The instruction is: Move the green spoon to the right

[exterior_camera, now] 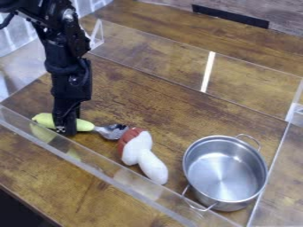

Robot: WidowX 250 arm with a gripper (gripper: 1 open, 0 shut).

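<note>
My fingers stand straight down over the middle of the green spoon, hiding part of its handle — I cannot tell whether they are clamped on it or apart. The spoon lies flat on the wooden table, its thick yellow-green handle pointing left — its small silver bowl beside the white toy.

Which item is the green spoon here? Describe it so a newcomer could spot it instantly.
Inside the clear plastic tray on the wooden table, look at the near-left corner under the black gripper. The small spoon with yellow-green handle and silver bowl lies there, unlike the neighbouring white toy with reddish-brown end.
</note>
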